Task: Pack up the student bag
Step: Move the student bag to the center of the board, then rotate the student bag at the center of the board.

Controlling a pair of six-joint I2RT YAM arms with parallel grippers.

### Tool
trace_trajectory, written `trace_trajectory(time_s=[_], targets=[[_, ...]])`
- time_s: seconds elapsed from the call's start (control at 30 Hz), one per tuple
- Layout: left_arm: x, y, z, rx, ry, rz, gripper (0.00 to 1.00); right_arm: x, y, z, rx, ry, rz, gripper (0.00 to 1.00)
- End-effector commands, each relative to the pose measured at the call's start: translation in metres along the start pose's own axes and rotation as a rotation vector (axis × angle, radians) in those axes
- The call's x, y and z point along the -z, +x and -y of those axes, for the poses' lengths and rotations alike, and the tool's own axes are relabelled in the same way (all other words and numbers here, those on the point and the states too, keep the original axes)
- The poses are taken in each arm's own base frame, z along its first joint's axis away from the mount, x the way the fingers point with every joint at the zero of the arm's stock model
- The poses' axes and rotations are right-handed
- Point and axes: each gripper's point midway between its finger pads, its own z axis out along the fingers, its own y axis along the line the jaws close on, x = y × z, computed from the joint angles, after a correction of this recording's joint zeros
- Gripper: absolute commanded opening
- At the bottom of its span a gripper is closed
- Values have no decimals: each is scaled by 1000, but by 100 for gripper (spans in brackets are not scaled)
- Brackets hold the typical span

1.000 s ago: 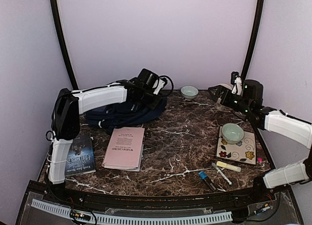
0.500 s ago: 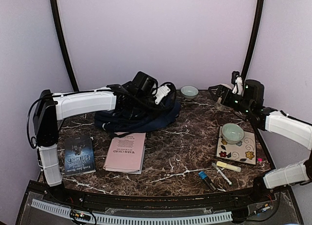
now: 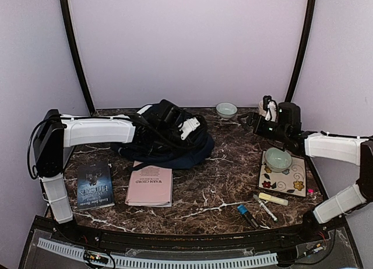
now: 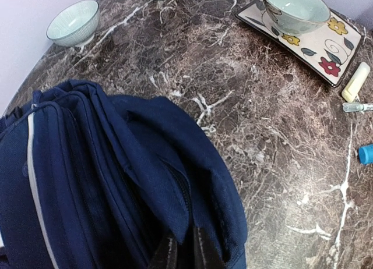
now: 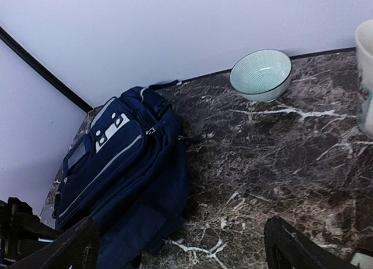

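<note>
Student bag (image 3: 189, 151): navy fabric, white stripe, lying slumped just left of centre at the back, fold pinched by left hand (image 4: 182, 252).

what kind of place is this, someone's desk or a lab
Most likely a robot lab cell staged as a desk: plain lilac walls close in a marble-pattern table, two robot arms are bolted at its near edge, and a student bag and a pink booklet lie as props.

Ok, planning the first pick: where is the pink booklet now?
In the top view the pink booklet lies left of centre, just in front of the bag, with a dark book on its left.
</note>
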Motion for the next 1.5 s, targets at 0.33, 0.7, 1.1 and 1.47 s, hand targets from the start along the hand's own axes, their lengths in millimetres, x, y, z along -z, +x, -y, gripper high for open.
trace_trajectory(time_s=[0.33,0.7,1.1,1.47], targets=[[72,-14,-68,262,-446,112,73,-95,61,-40,125,-78,-306,99],[137,128,-122,807,-818,-17,87,-163,92,-46,63,-136,-426,88],[118,196,-121,1068,-753,20,90,-175,118,-69,-33,-334,-501,48],[66,190,-133,1090,-516,126,47,-146,98,-91,-24,-407,-457,0]])
